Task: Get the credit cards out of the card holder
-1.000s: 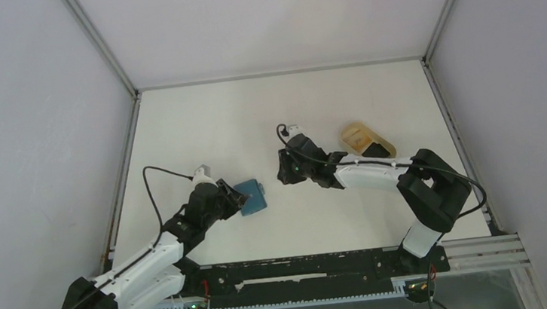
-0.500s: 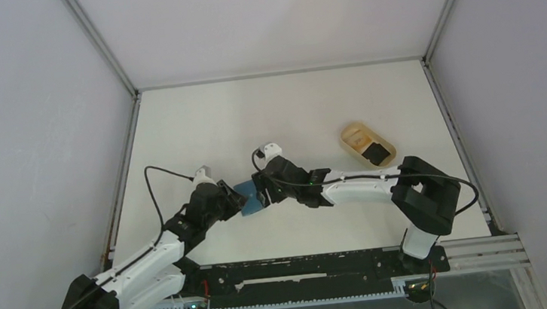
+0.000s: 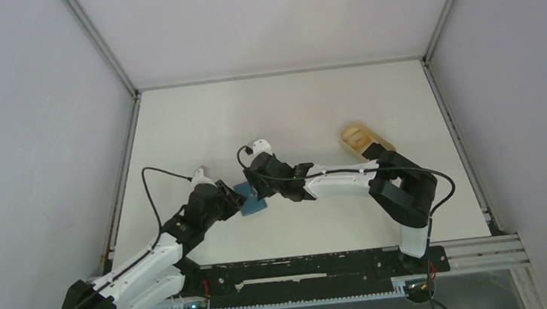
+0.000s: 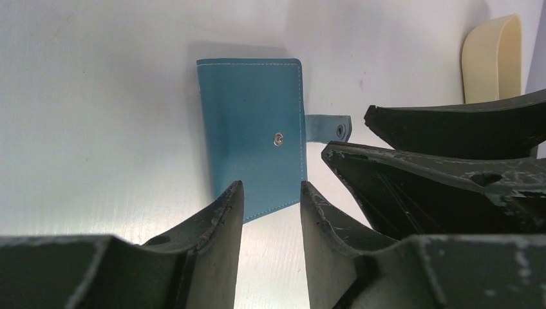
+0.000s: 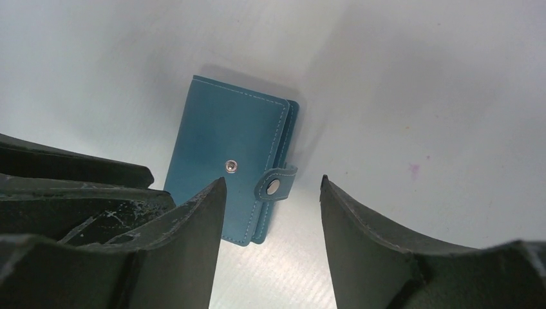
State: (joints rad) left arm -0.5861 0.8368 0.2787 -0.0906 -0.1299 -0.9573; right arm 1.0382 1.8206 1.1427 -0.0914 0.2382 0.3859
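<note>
The teal card holder (image 3: pixel 252 201) lies folded shut on the white table, its snap tab (image 5: pixel 275 185) undone and sticking out from one edge. My left gripper (image 4: pixel 270 190) is open, its tips over the holder's (image 4: pixel 254 141) near edge. My right gripper (image 5: pixel 272 180) comes from the other side, also open, with the tab lying between its fingertips and the holder (image 5: pixel 228 158) just beyond. In the top view the two grippers meet over the holder, left (image 3: pixel 235 197) and right (image 3: pixel 255 183). The credit cards are out of view.
A tan oval dish (image 3: pixel 356 137) stands to the right at mid table, partly hidden by the right arm; it also shows in the left wrist view (image 4: pixel 492 58). The right gripper's fingers (image 4: pixel 451 148) crowd close beside the left ones.
The right arm swung a short way left to the card holder, and its jaws went from nearly shut to open. The left arm and the holder stayed put.
</note>
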